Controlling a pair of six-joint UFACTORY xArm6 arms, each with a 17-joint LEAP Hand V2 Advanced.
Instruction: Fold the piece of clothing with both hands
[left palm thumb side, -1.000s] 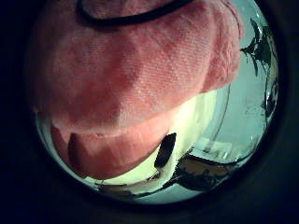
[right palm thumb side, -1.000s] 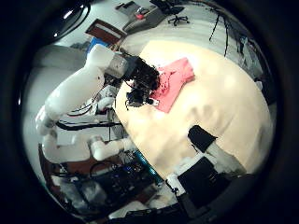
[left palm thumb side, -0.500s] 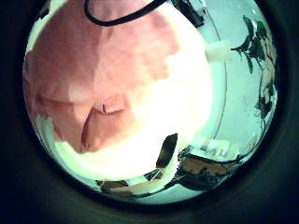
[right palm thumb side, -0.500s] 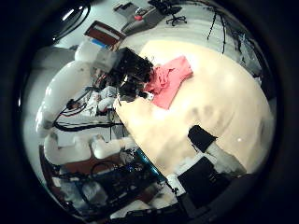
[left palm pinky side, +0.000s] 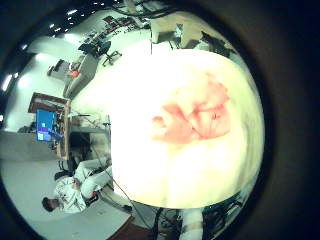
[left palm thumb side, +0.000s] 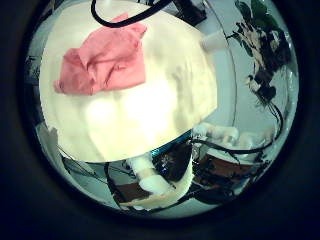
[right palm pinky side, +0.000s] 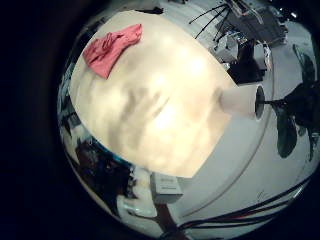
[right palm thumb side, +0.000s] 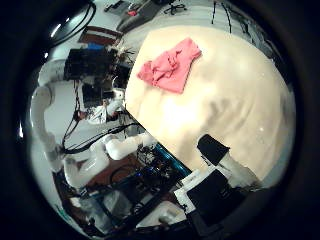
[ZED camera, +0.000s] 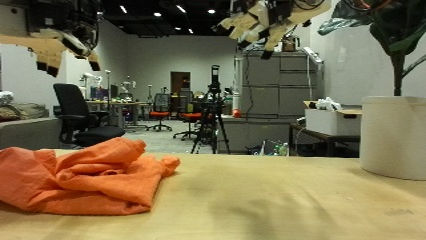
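Note:
An orange piece of clothing (ZED camera: 83, 176) lies crumpled in a loose heap on the pale table (ZED camera: 293, 205). My left hand (ZED camera: 60, 32) hangs high above it, fingers relaxed, holding nothing. My right hand (ZED camera: 273, 18) is high over the middle of the table, fingers spread and empty. The clothing shows small and far off on the table in the left little finger side palm view (left palm pinky side: 190, 110), the left thumb side palm view (left palm thumb side: 100, 58), the right little finger side palm view (right palm pinky side: 110, 47) and the right thumb side palm view (right palm thumb side: 168, 62).
A white plant pot (ZED camera: 393, 135) stands on the table on my right hand's side, away from the clothing; it also shows in the right little finger side palm view (right palm pinky side: 238, 100). Office chairs and cabinets stand beyond the table's far edge.
The left hand has risen from right over the clothing to well above it. The clothing stays on the table, shrinking in the left thumb side palm view. The right palm camera has shifted a little.

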